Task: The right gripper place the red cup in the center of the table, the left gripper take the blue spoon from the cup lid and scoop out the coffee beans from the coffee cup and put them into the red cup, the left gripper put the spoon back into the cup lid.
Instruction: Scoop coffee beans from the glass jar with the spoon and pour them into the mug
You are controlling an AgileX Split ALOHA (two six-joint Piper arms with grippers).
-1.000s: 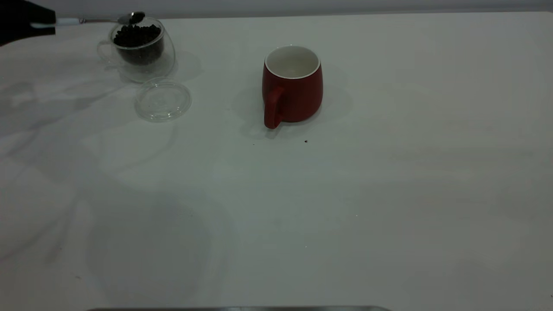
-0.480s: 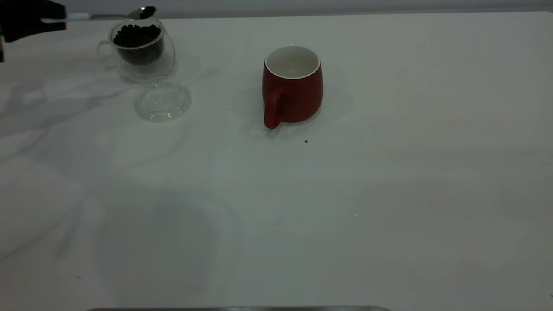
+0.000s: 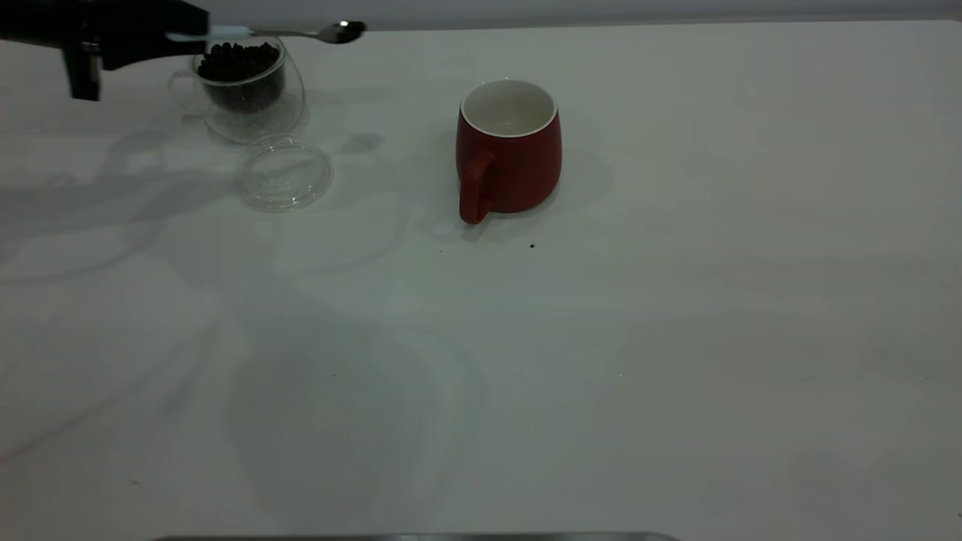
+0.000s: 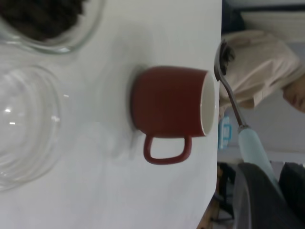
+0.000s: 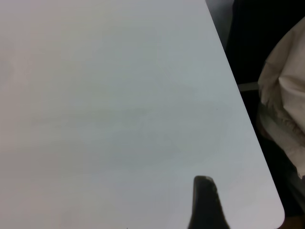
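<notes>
My left gripper [image 3: 192, 34] is shut on the pale handle of the blue spoon [image 3: 301, 33] and holds it level above the table [image 3: 676, 338], at the far left. The spoon's bowl lies between the coffee cup [image 3: 244, 90] and the red cup [image 3: 509, 154]. In the left wrist view the bowl [image 4: 223, 59] holds a few dark coffee beans beside the red cup's rim [image 4: 208, 102]. The coffee cup is full of coffee beans [image 3: 237, 61]. The cup lid [image 3: 284, 174] lies empty in front of it. My right gripper [image 5: 205, 202] hovers over bare table near a corner.
The red cup stands upright near the table's middle, its handle toward the front. A tiny dark speck [image 3: 532, 245] lies in front of it. The table's edge and a seated person's pale clothing [image 5: 286, 95] show in the right wrist view.
My left gripper has moved right with the spoon, from above the coffee cup toward the red cup. The cups and the lid have not moved.
</notes>
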